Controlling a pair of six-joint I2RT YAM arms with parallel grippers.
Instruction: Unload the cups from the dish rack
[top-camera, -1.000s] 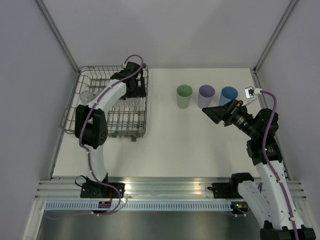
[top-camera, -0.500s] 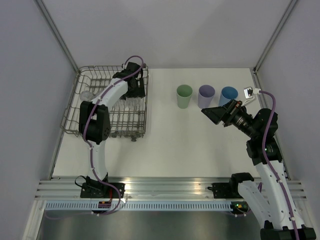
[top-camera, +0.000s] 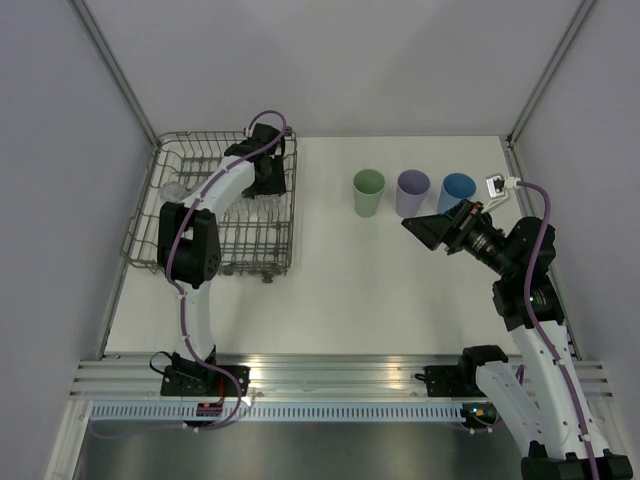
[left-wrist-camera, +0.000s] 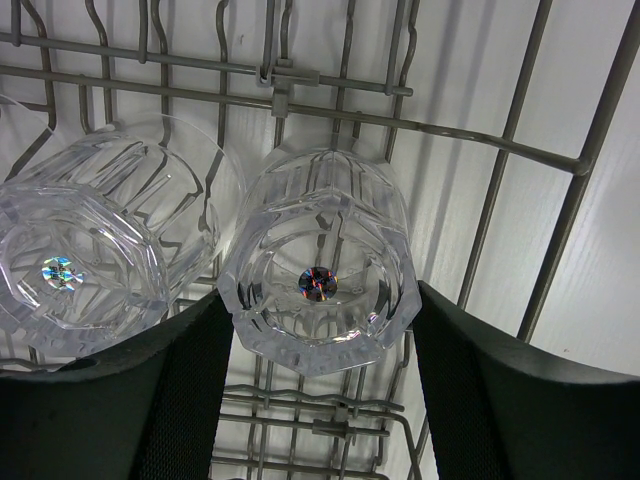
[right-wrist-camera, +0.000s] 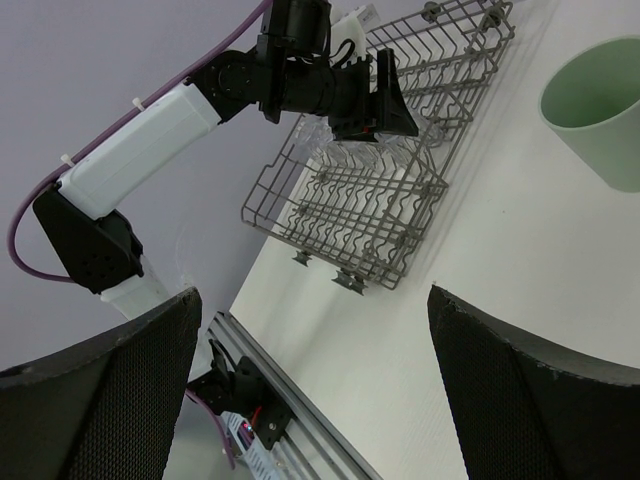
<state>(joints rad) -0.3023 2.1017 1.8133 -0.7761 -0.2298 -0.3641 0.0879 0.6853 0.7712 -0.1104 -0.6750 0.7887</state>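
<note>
Down in the dish rack (top-camera: 180, 145), thin grey metal wire, raised sides, rows of tines, the left hand (left-wrist-camera: 320, 340) has its two dark, mesh-textured fingers against either side of a clear cup (left-wrist-camera: 318, 275). It is pinching it. That cup is transparent with faceted walls, base turned to the wrist camera, a small rainbow glint at its centre. Just beside it, to the left in that view, lies a second clear cup (left-wrist-camera: 90, 260), same cut-glass look, apparently touching the first.

Out on the smooth white surface (top-camera: 330, 290), three opaque tumblers stand upright in a row, mouths up: the pale green cup (top-camera: 368, 192), the lavender cup (top-camera: 412, 192) and the blue cup (top-camera: 457, 190), matte plastic, slightly tapered.

The right hand (top-camera: 425, 228) hovers near the lavender and blue cups, fingers spread wide, nothing between them.

Against a second ago: the left arm's dark elbow joint has shifted slightly toward the rack, its wrist staying over the same corner. The right arm has barely budged, and the three coloured cups sit exactly where they were.
</note>
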